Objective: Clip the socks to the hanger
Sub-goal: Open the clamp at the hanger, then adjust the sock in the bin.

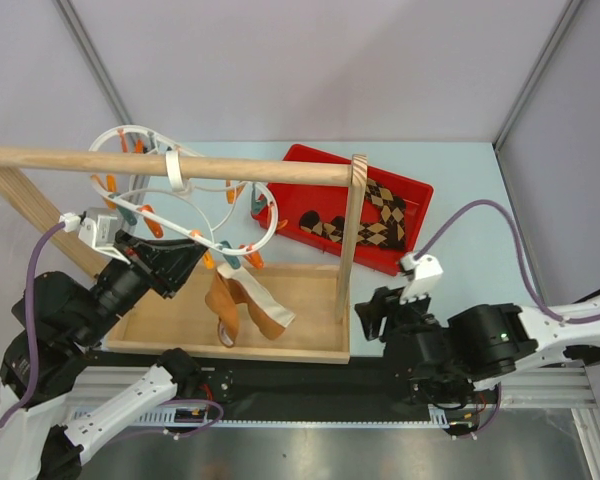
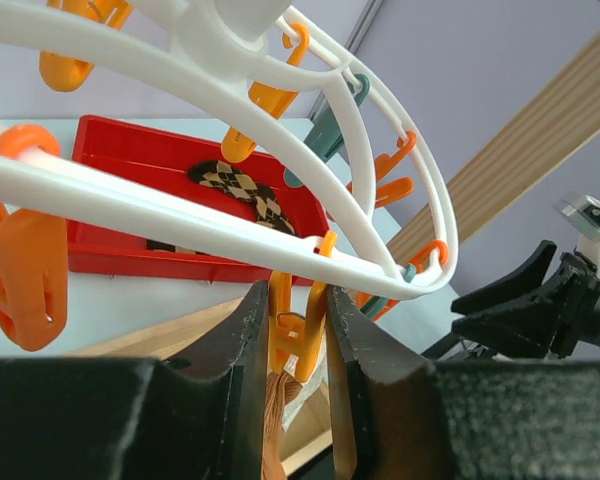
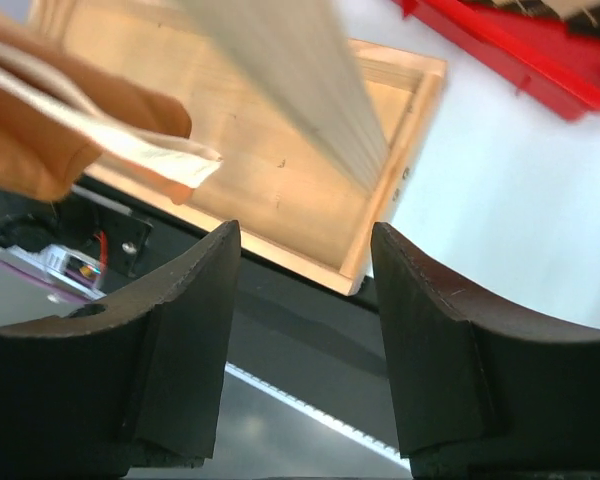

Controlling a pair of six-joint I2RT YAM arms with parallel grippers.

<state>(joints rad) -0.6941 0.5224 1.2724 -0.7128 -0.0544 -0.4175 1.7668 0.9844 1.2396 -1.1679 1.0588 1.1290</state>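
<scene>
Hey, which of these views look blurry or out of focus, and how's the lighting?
Top external: sharp and evenly lit, no glare on the hanger. Left wrist: hanger crisp, but the jaws pinching an orange peg are dark. Right wrist: wooden post and hanging sock are badly blurred, the jaws below sharper.

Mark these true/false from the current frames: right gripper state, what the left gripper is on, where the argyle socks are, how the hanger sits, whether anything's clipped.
1. The right gripper is open and empty. True.
2. The left gripper is shut on a teal peg. False: it is shut on an orange peg.
3. Argyle socks lie in the red tray. True.
4. The hanger lies flat on the table. False: it hangs from the wooden rod.
5. Nothing hangs from the hanger. False: an orange-brown sock hangs below it.
</scene>
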